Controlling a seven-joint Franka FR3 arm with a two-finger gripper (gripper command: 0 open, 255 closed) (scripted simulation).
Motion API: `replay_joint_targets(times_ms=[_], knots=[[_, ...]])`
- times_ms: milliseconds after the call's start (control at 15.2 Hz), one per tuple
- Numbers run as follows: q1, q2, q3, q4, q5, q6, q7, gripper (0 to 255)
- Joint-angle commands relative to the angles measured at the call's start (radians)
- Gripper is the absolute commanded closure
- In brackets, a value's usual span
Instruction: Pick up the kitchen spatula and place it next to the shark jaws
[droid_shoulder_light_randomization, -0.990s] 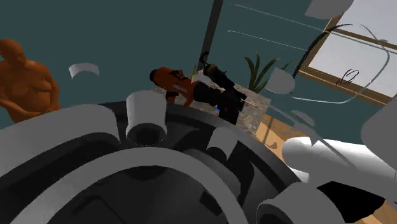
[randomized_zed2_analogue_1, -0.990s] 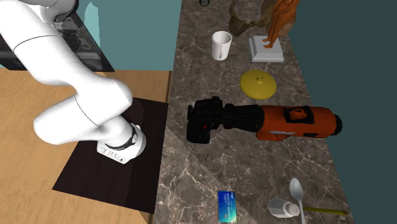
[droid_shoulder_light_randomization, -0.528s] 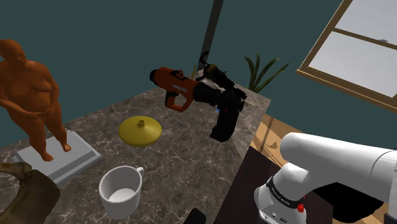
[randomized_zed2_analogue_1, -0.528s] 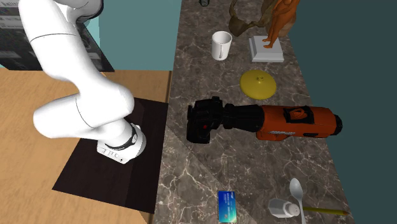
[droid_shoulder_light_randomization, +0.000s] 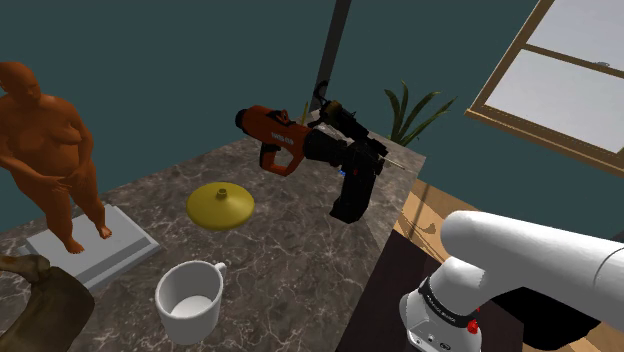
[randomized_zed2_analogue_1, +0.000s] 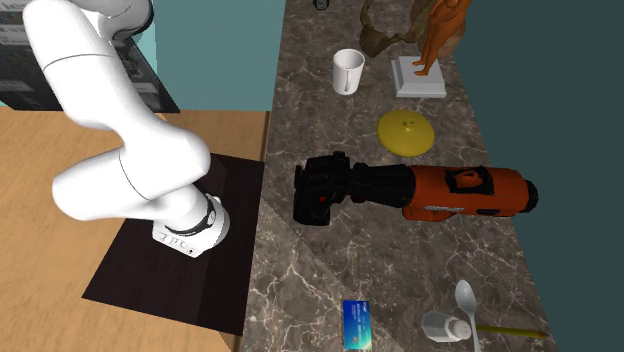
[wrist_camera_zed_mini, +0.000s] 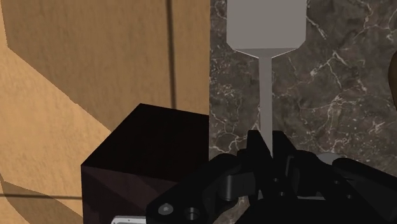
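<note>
Two risks noted. Shoulder view: brown shark jaws piece (droid_shoulder_light_randomization: 40, 300) sits on the counter (droid_shoulder_light_randomization: 290, 240), white mug (droid_shoulder_light_randomization: 188, 298) near it; a swung blade could clip the mug. Second exterior view: orange figurine (randomized_zed2_analogue_1: 440, 30) crowds the same spot. Wrist view: grey spatula (wrist_camera_zed_mini: 267, 57) shows by the counter edge, handle running in between the gripper's fingers; clamped or not, cannot tell. A nudge could send it floorward.

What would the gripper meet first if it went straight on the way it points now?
Probably the marbled counter: the grey spatula's handle is already between the gripper's fingers. How far apart gripper and counter are is unclear.
</note>
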Motion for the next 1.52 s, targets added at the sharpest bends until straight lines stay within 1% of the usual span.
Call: replay_joint_targets(times_ms=[0,660,1452], knots=[[0.022,-0.011,-0.004,-0.041,0.002,0.022,-0.012,255],[0.094,-0.069,0.004,-0.195,0.03,0.12,-0.054,255],[0.143,-0.135,0.044,-0.328,0.079,0.226,-0.091,255]])
